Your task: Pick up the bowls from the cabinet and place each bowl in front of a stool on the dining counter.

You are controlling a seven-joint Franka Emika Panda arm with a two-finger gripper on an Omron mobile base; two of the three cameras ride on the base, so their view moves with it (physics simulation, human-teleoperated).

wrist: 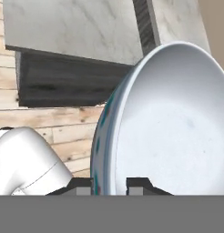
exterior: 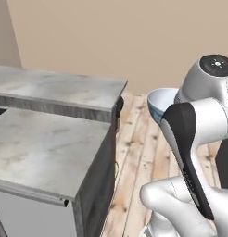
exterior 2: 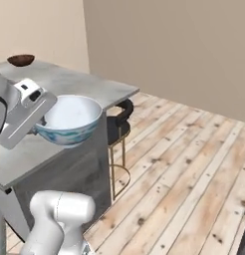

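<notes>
The jaws pinch the rim of the white bowl with blue-green pattern (wrist: 177,123) at a narrow gap, one fingertip (wrist: 84,185) on the outer wall and the other on the inner face. A rim grip fits here: the wall is thin and the bowl is too wide to span, so the edge is the only part a small gripper (exterior 2: 39,121) can close on.

The bowl hangs in the air ahead of the jaws, carried clear of any surface. In the right base view it sits roughly level, mouth up, which I judge suits setting it down flat. Inside it is smooth, plain white and evenly curved. Outside a teal-blue band runs around the wall below the lip. It reads as glazed ceramic.

Beyond the held bowl lies the dining desk (exterior: 51,139), a long slab of pale grey-beige marble with faint veining, square-edged, over a dark grey woodgrain base. A black-seated stool (exterior 2: 119,127) on thin brass-coloured legs tucks under its edge, just past the bowl. I judge this is the place setting being approached.

Far from the jaws, at the distant end of the desk top, rests the dark brown wooden bowl (exterior 2: 21,60), shallow and round. The floor (exterior 2: 194,174) is light wood planking with knots.
</notes>
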